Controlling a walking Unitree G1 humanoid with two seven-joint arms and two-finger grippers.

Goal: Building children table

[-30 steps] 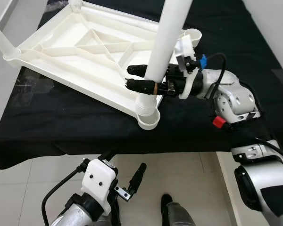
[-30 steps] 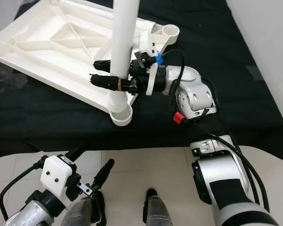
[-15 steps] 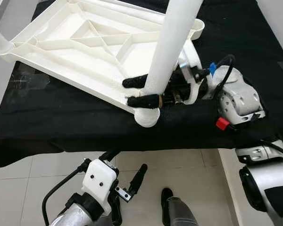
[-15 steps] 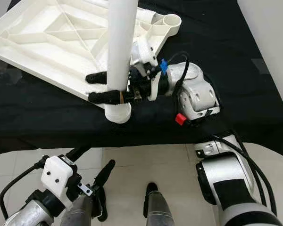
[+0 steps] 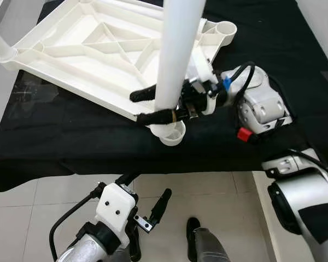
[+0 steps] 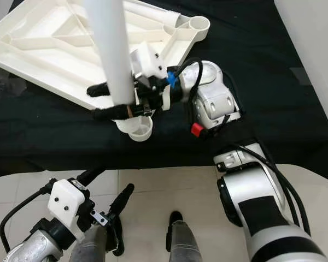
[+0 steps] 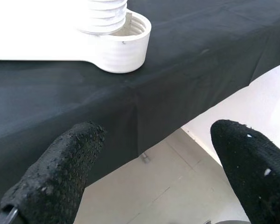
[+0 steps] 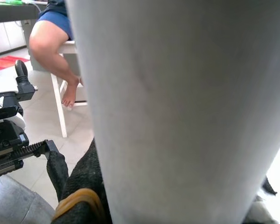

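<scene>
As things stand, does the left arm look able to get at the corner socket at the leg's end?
Probably yes: the left end effector hangs open below the table edge, with open space up to the socket, though the right end effector grips the leg just above.

The right gripper (image 5: 151, 105) clamps the white leg (image 5: 175, 60), seemingly above the corner socket (image 5: 173, 134).

Before you, an upturned tabletop (image 5: 98, 54) lies on a cloth-covered table (image 5: 295, 65). At its near corner, a table leg (image 5: 175, 54) is held at the rim of the corner socket (image 5: 172, 134). Your right gripper (image 5: 153, 106) clasps the leg from the right. Your left gripper (image 5: 156, 210) hangs below the table's front edge.
</scene>
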